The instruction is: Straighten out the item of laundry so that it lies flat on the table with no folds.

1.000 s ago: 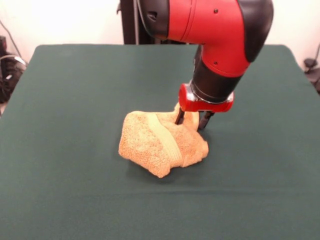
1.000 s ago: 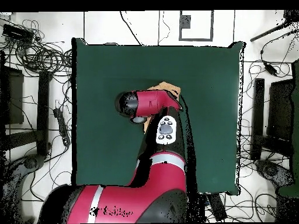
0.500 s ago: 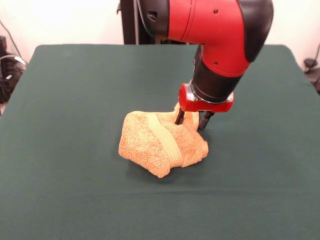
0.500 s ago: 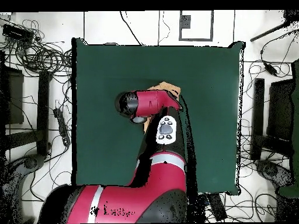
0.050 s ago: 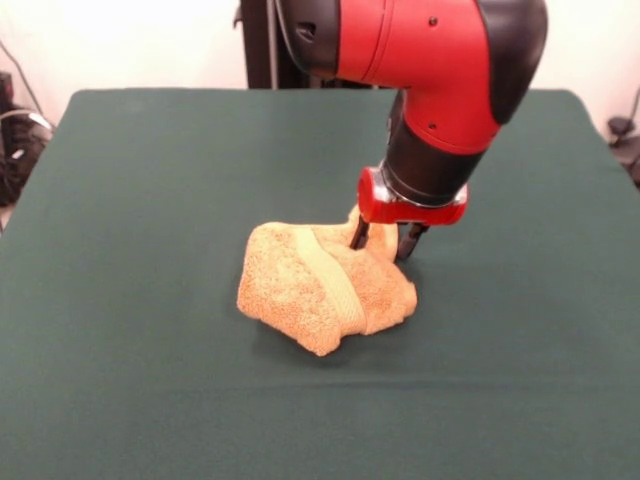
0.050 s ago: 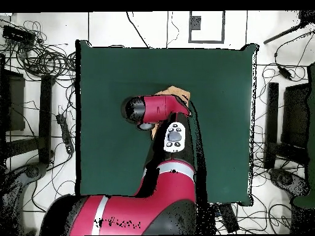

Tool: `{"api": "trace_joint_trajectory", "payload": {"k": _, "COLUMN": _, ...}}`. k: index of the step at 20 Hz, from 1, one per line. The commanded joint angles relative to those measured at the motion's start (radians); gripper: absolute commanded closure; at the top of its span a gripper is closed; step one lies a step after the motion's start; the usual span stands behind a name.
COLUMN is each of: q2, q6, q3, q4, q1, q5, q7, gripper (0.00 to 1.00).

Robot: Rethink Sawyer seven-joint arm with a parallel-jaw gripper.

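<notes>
You have the towel (image 5: 322, 288) bunched in a rumpled mound near the middle of the desk (image 5: 150, 200), on the plain dark green cloth. It is orange-tan, with a fuzzy looped pile, and it sits heaped rather than flat: the near side bulges out in a rounded lump that comes to a blunt corner at the front. A paler, smoother woven band runs over the mound from its upper middle down toward the front right, curving with the folds. To the right of that band another layer of pile rolls outward, and a small peak of cloth rises at the back, right under the wrist.

Your jaws (image 5: 384, 240) are down at that back right part of the mound. The two dark fingers (image 5: 358, 234) stand a little apart, one touching the raised cloth at the back and the other just off the towel's right edge. They look parted with cloth between them, but they are wide open and do not pinch it, so nothing is held.

From overhead, the red arm (image 6: 161, 110) covers nearly all of the towel; only a tan sliver (image 6: 177, 92) shows beyond it, around the middle of the desk.
</notes>
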Motion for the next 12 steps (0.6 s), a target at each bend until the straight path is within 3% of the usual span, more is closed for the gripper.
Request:
{"api": "trace_joint_trajectory", "payload": {"k": 1, "q2": 0.153, "q6": -0.314, "q3": 0.053, "q4": 0.033, "q1": -0.03, "q5": -0.025, "q7": 0.214, "gripper": 0.0}}
{"api": "trace_joint_trajectory", "payload": {"k": 7, "q2": 0.15, "q6": -0.319, "q3": 0.057, "q4": 0.035, "q1": -0.034, "q5": -0.032, "q7": 0.211, "gripper": 0.0}}
{"api": "trace_joint_trajectory", "payload": {"k": 12, "q2": 0.152, "q6": -0.387, "q3": 0.037, "q4": 0.046, "q1": -0.02, "q5": -0.028, "q7": 0.274, "gripper": 0.0}}
